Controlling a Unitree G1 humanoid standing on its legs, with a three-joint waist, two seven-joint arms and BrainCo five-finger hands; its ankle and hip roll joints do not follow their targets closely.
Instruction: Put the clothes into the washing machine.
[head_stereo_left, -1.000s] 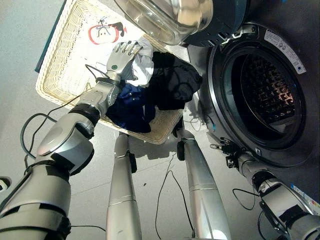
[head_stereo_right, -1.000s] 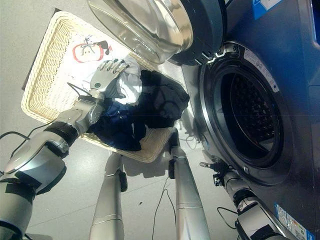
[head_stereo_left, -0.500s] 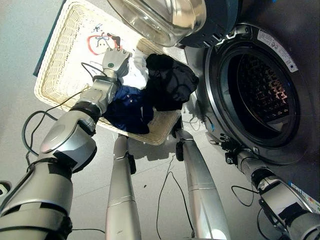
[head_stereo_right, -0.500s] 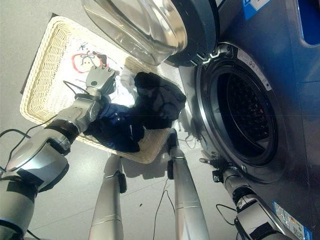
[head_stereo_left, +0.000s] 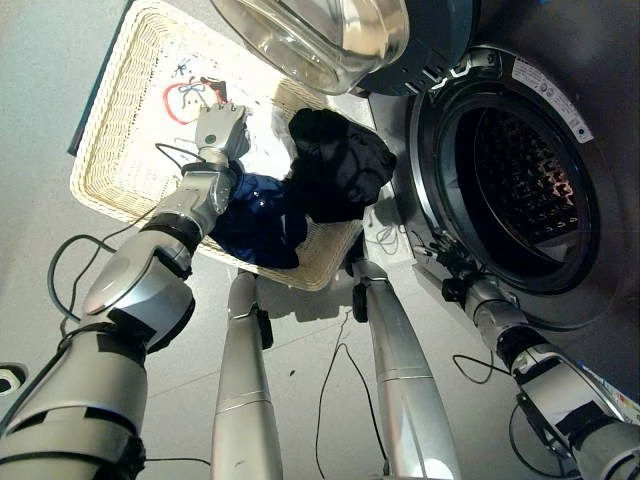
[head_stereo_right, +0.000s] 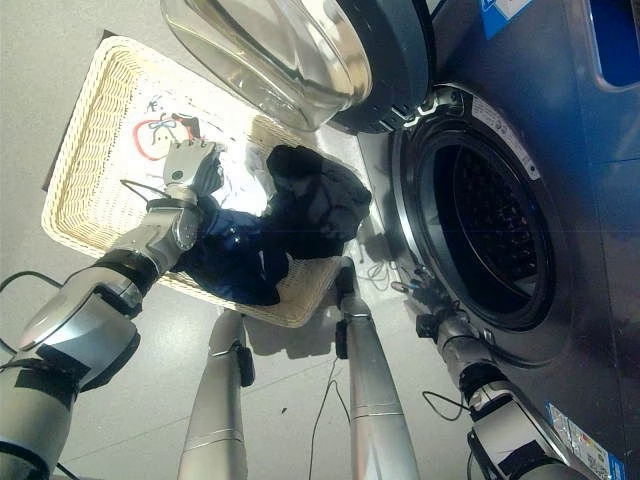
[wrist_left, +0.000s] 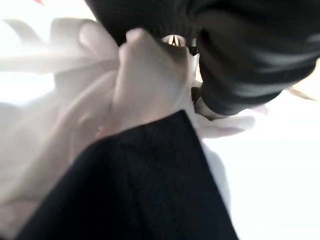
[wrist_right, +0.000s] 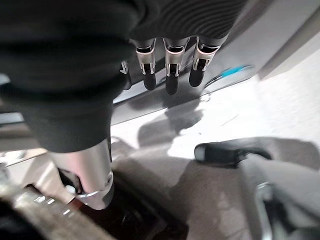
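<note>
While the dark drum (head_stereo_left: 525, 170) of the front-loading washing machine (head_stereo_right: 560, 130) stands empty behind its swung-open glass-windowed door (head_stereo_left: 320, 35), all the clothes lie in the shallow cream wicker basket (head_stereo_left: 110, 120) on the grey floor (head_stereo_left: 40, 60), so by my judgement the task has barely begun. Heaped at the basket's end nearest the machine are a crumpled black garment (head_stereo_left: 340, 165), a dark navy garment (head_stereo_left: 255, 220) and a white garment (head_stereo_right: 240, 185) between them. The left hand (head_stereo_left: 220, 130) reaches into the basket and rests at the edge of the white cloth; its fingers are buried in fabric in the left wrist view, so I cannot tell whether they grip anything. The right hand (wrist_right: 167, 65) hangs low by the machine's door rim with its fingers straight and relaxed, holding nothing. Every garment remains to be lifted and carried into the drum.
</note>
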